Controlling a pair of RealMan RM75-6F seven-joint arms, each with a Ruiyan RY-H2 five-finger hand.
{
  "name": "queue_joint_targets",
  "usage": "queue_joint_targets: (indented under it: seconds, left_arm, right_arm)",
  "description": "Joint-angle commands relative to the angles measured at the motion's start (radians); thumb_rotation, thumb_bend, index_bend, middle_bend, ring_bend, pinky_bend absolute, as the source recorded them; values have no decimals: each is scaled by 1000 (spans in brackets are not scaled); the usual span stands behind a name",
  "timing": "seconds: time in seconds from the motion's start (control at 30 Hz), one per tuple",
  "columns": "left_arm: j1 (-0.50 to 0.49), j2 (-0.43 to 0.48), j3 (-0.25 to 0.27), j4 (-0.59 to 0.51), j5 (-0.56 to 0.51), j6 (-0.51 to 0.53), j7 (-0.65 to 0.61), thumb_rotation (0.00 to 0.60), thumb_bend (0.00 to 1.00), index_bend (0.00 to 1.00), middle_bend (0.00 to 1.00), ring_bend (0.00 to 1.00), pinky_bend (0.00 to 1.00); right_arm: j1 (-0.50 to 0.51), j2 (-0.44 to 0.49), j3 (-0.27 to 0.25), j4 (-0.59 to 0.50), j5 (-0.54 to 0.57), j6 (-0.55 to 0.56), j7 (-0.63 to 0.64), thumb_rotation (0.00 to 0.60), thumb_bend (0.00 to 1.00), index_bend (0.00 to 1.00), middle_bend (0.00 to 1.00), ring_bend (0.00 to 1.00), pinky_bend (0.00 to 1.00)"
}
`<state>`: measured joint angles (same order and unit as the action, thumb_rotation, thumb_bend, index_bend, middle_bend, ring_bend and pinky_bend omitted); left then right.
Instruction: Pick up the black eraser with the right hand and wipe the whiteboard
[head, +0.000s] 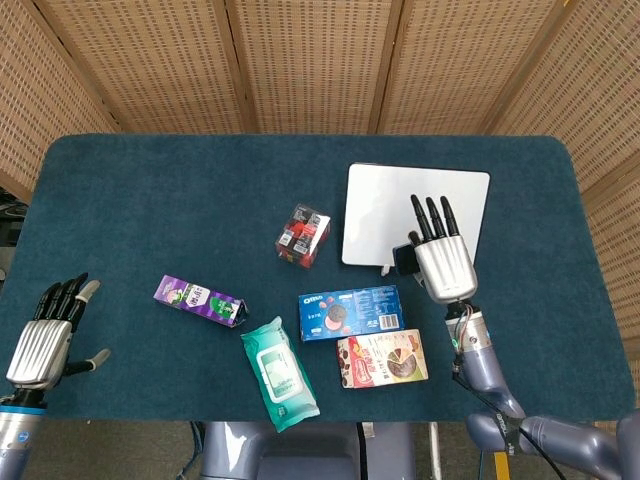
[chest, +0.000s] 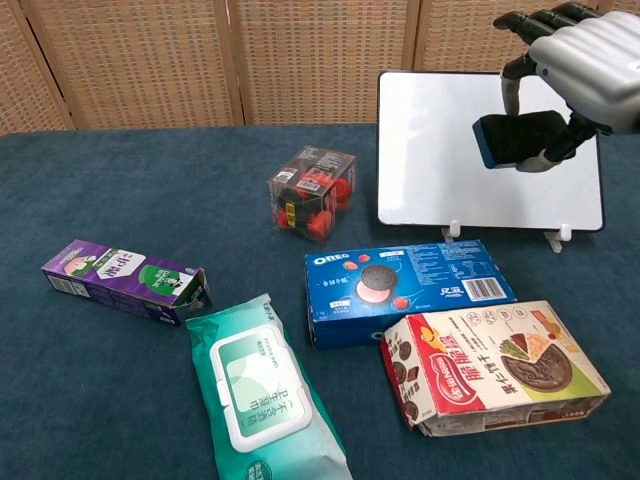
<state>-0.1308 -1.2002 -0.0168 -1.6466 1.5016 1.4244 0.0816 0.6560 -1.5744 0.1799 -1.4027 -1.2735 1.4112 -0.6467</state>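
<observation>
The whiteboard stands propped upright on small white feet at the back right of the table. My right hand grips the black eraser from the right side, in front of the board's right half. Whether the eraser touches the board I cannot tell. My left hand hovers open at the table's near left corner, fingers spread, and appears only in the head view.
In front of the board lie a blue Oreo box, a chocolate biscuit box, a green wet-wipes pack, a purple carton and a clear box of red items. A wicker screen stands behind the table.
</observation>
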Motion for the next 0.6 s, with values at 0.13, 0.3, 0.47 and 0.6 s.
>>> queue_joint_targets:
  seconds: [0.13, 0.3, 0.47, 0.6]
  left_arm:
    - [-4, -4, -4, 5, -12, -10, 2, 600, 177, 0, 0, 0, 0]
    - [-7, -6, -5, 9, -21, -20, 2, 600, 177, 0, 0, 0, 0]
    - [-10, -7, -6, 10, -29, -28, 0, 600, 177, 0, 0, 0, 0]
    - [-12, -8, -6, 13, -34, -35, -1, 600, 177, 0, 0, 0, 0]
  right_arm:
    - [4, -139, 65, 208, -22, 56, 104, 600, 0, 577, 19, 0, 0]
    - [15, -199, 90, 320, -15, 58, 107, 600, 0, 580, 19, 0, 0]
    - [30, -233, 111, 405, 4, 28, 96, 600, 0, 581, 19, 0, 0]
    - [42, -250, 128, 454, 15, 9, 103, 600, 0, 581, 19, 0, 0]
